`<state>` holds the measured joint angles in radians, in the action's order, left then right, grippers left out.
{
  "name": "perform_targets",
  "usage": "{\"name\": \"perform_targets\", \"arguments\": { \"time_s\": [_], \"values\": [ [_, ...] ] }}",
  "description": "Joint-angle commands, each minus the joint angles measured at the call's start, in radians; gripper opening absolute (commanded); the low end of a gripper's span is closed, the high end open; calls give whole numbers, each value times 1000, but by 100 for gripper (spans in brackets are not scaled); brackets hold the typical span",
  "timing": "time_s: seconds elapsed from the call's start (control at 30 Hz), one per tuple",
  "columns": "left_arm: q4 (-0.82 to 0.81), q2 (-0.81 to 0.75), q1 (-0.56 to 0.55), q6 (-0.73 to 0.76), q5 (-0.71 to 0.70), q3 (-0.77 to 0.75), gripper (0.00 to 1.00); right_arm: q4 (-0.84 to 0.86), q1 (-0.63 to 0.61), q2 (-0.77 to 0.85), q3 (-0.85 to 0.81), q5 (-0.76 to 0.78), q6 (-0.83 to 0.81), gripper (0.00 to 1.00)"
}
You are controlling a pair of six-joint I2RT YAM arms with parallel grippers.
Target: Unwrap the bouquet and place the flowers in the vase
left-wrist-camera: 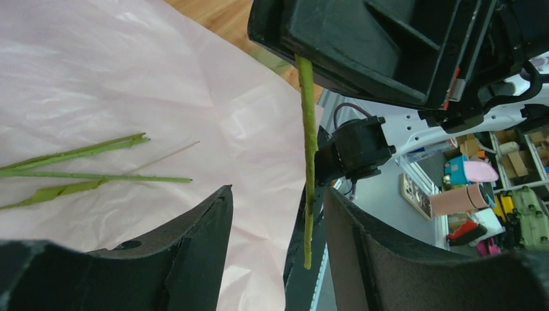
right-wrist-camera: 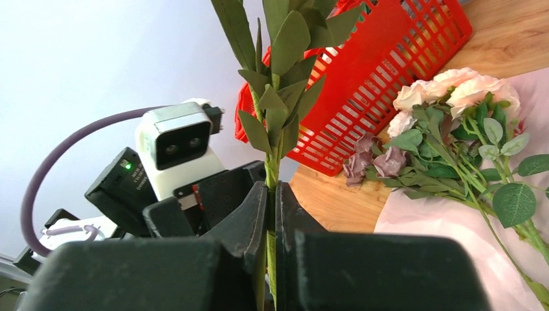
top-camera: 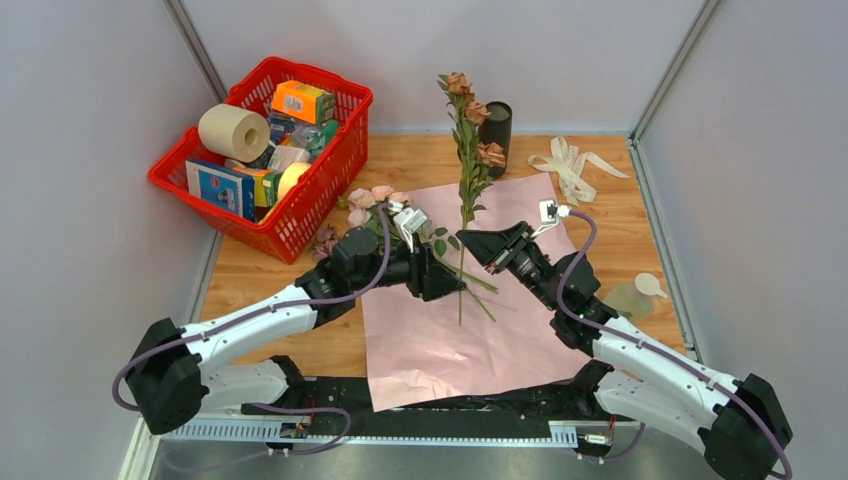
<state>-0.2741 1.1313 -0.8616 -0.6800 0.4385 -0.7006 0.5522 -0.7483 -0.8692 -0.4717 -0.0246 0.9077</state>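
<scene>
Above the pink paper (top-camera: pixel 440 340), right jaws clamp an upright rose stem (left-wrist-camera: pixel 308 149) whose tip hangs between parted left jaws

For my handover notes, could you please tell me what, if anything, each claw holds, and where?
The right claw grips the brown-rose stem below its leaves. The left claw holds nothing; the stem's end hangs between its open jaws.

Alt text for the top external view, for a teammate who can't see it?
The right gripper holds a brown-rose stem upright over the pink paper, with the open left gripper at the stem's lower end. Behind stands the black vase; other roses lie at the paper's left edge, beside a red basket, and a cream ribbon lies back right.
</scene>
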Motion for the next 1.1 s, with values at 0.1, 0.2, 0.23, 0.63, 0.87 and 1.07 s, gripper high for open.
{"name": "perform_targets", "arguments": {
  "time_s": [0.1,0.2,0.23,0.63,0.87,1.07],
  "values": [
    [-94,38,-1,-26,69,-50,47,91,-19,-7,-13,-8,19,4],
    [-56,22,-1,-4,46,-53,20,33,-19,-4,-25,5,-10,15],
    [-50,16,-2,2,34,-48,14,0,-19,-5,-34,9,-27,19],
    [94,-110,-2,141,-41,9,0,-291,3,-43,-226,42,-242,80],
    [174,-136,-2,201,-38,1,0,-365,30,-119,-372,-74,-323,81],
    [228,-159,-2,247,-64,3,0,-400,56,-183,-446,-69,-357,67]
  ]
}}
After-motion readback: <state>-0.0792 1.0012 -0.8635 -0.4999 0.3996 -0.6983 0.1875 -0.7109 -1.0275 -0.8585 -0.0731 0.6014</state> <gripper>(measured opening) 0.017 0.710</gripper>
